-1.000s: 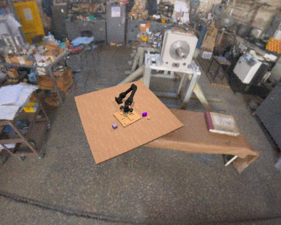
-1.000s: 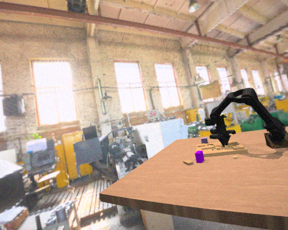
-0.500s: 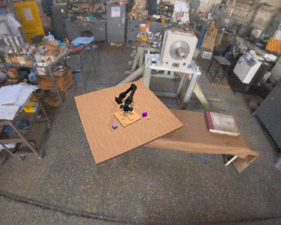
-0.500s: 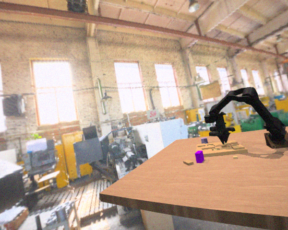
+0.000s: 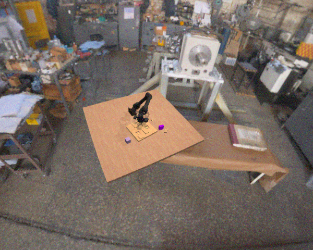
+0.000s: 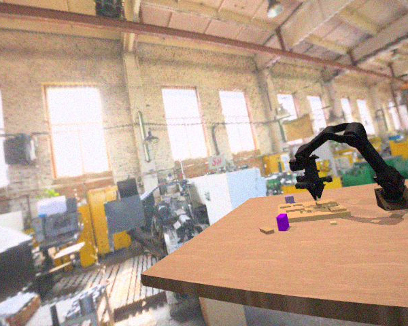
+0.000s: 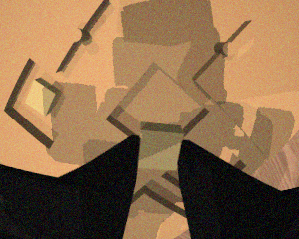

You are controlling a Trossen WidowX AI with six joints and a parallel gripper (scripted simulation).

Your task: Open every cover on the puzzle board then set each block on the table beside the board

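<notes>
My gripper (image 5: 141, 123) (image 6: 317, 197) (image 7: 159, 146) is shut on a small pale yellow block (image 7: 159, 158), a little above the tan puzzle board (image 5: 152, 130) (image 6: 313, 217) (image 7: 20, 30). In the wrist view a diamond-shaped recess lies just ahead of the fingertips. Another pale piece (image 7: 38, 98) shows inside an angled outline at the left; I cannot tell whether it is a block or a knob. A bright purple block (image 5: 160, 126) (image 6: 282, 222) and a lavender block (image 5: 128, 140) (image 6: 289, 199) stand on the table off the board. The covers' exact positions are hard to tell under the shadows.
A flat tan piece (image 5: 165, 130) (image 6: 266, 230) lies on the table beyond the bright purple block. A smaller pale piece (image 5: 152, 120) (image 6: 333, 223) lies near the board's edge. The wooden table (image 5: 116, 161) (image 6: 232, 259) carries the arm's base.
</notes>
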